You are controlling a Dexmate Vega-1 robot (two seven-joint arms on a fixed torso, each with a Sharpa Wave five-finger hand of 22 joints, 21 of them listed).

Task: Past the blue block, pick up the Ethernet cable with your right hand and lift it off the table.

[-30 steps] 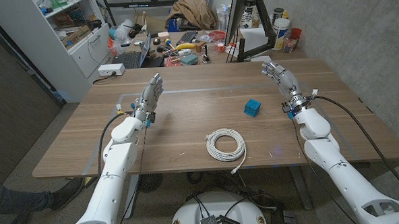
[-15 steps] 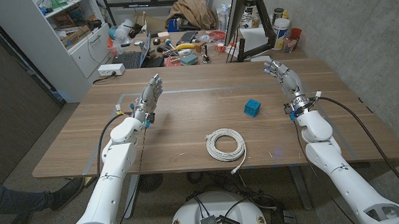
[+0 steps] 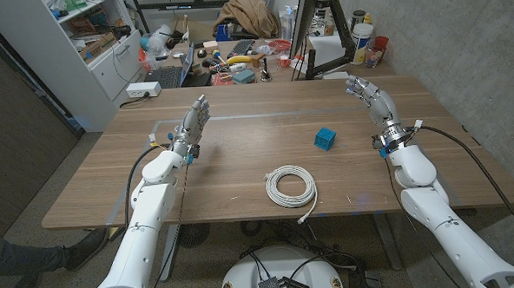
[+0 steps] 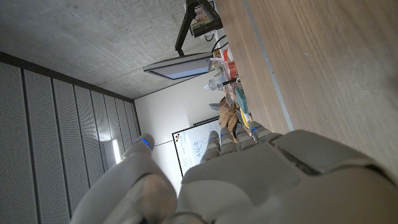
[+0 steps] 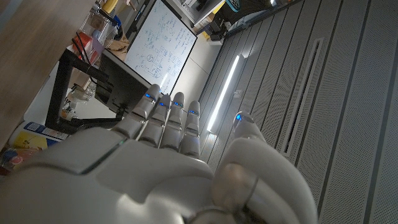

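A white Ethernet cable (image 3: 291, 187) lies coiled on the wooden table (image 3: 240, 158) near the front edge, its plug end trailing toward the edge. A small blue block (image 3: 325, 138) sits behind and to the right of the coil. My right hand (image 3: 371, 98) is raised over the table's right side, fingers partly curled and close together, holding nothing, well to the right of the block. My left hand (image 3: 193, 123) stands on the left side, fingers extended upward, empty. In the wrist views the right hand (image 5: 168, 162) and the left hand (image 4: 249, 174) show from behind.
Behind the table's far edge stand a cluttered desk (image 3: 236, 58), a black monitor stand (image 3: 323, 59) and a white cabinet (image 3: 114, 55). A white power strip (image 3: 143, 90) lies beyond the far left corner.
My right hand and forearm have drifted slightly to the right and a little away from the block. The left arm, cable and block have not moved.
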